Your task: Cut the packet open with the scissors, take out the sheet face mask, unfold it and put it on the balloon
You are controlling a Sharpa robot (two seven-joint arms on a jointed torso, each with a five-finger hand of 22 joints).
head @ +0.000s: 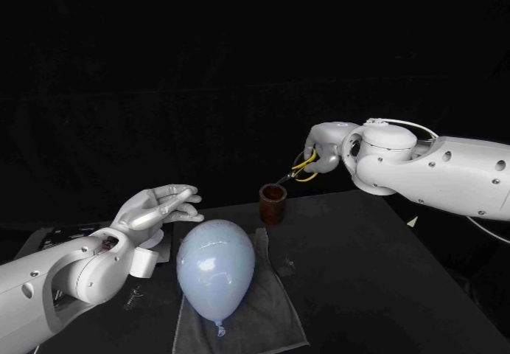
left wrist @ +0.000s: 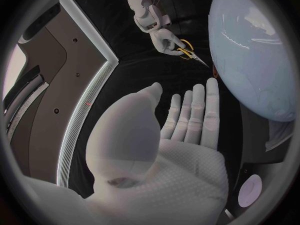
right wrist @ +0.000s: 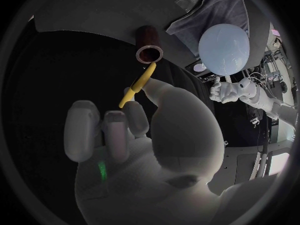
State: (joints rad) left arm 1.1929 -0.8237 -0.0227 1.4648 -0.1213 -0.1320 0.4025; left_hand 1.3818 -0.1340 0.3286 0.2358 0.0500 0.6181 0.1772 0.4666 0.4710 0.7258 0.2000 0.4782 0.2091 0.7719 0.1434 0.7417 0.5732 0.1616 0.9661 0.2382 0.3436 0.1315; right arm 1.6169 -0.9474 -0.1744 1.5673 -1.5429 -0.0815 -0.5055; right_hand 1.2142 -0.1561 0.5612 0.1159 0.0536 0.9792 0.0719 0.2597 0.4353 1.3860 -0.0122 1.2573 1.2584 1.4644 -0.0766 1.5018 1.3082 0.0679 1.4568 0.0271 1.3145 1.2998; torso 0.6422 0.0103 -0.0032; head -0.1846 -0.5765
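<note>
A pale blue balloon (head: 216,264) lies on a grey cloth (head: 255,324) at the table's near middle, its knot toward me. My left hand (head: 159,206) hovers just left of the balloon's far end, palm (left wrist: 187,150) bare and fingers partly open, holding nothing. My right hand (head: 324,156) hangs above the far side of the table and grips yellow-handled scissors (head: 305,168). Their blades point down at a brown tube-shaped holder (head: 273,204). The right wrist view has the scissors (right wrist: 139,84) aimed at the holder's mouth (right wrist: 149,53), with the balloon (right wrist: 224,50) beyond.
A small white cup (head: 144,262) stands by my left wrist, left of the cloth. A small pale scrap (head: 285,267) lies on the table right of the cloth; I cannot tell what it is. The table's right edge (head: 425,243) runs near my right arm.
</note>
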